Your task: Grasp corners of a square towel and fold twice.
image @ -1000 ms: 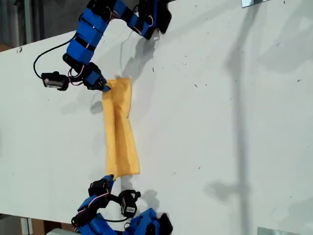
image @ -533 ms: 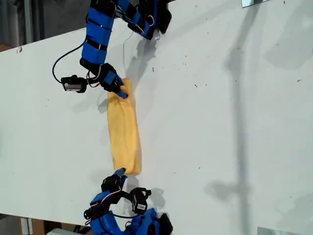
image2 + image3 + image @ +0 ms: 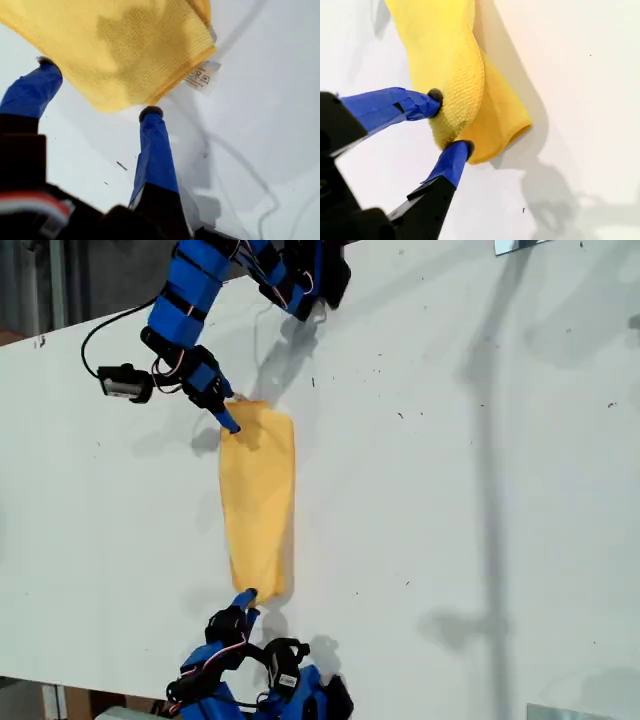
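since half a second ago the towel (image 3: 258, 502) lies wider on the desk (image 3: 450, 490); my first tool (image 3: 95, 90) stands released at its tagged end, my second tool (image 3: 447, 120) pinching the opposite end.

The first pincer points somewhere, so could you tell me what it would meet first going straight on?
Most likely the towel: its hemmed edge lies right at my first pincer's open tips, the white tag off to one side. Depth is unclear, so it might graze the table first.

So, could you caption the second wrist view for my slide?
My second gripper pinches a bunched end of the yellow towel.
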You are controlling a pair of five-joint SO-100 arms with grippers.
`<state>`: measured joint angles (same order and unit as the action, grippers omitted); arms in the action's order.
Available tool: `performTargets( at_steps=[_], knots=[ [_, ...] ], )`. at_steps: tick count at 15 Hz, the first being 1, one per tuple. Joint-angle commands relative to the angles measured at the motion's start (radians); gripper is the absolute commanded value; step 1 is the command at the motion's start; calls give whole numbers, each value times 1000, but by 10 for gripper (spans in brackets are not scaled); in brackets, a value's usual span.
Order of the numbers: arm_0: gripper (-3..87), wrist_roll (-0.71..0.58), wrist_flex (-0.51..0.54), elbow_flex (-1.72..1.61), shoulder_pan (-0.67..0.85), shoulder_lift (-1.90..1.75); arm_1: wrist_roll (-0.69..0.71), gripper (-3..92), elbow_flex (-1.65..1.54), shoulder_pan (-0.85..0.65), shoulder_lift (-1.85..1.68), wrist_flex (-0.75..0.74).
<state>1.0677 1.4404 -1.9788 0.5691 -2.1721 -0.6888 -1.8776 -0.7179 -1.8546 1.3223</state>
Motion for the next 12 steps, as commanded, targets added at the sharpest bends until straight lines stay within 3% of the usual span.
performTargets(
  at_steps=[1, 2, 4, 5, 6, 7, 8, 10, 12],
  knots=[
    [140, -48, 207, 195, 80, -100, 32, 345, 66, -46, -107, 74],
    [140, -51, 183, 196, 67, -141, 38, 343, 64, -61, -141, 80],
    [140, -37, 89, 150, 8, 123, 31, 343, 52, -20, -26, 23],
    [140, 3, 141, 212, -2, 166, 21, 343, 44, -3, 3, -3],
    [140, 28, 11, 130, -20, -11, 11, 344, 29, 9, 2, -25],
    [139, 5, -71, 100, -35, 43, 12, 344, 35, 15, 11, -28],
    [139, 5, 81, 227, -6, 245, 20, 346, 43, -2, 31, -26],
    [139, 6, -54, 109, -15, 40, 49, 359, 21, -60, 103, -78],
    [139, 29, -51, 83, -43, 57, 69, 376, 84, -83, 279, -121]
  ],
)
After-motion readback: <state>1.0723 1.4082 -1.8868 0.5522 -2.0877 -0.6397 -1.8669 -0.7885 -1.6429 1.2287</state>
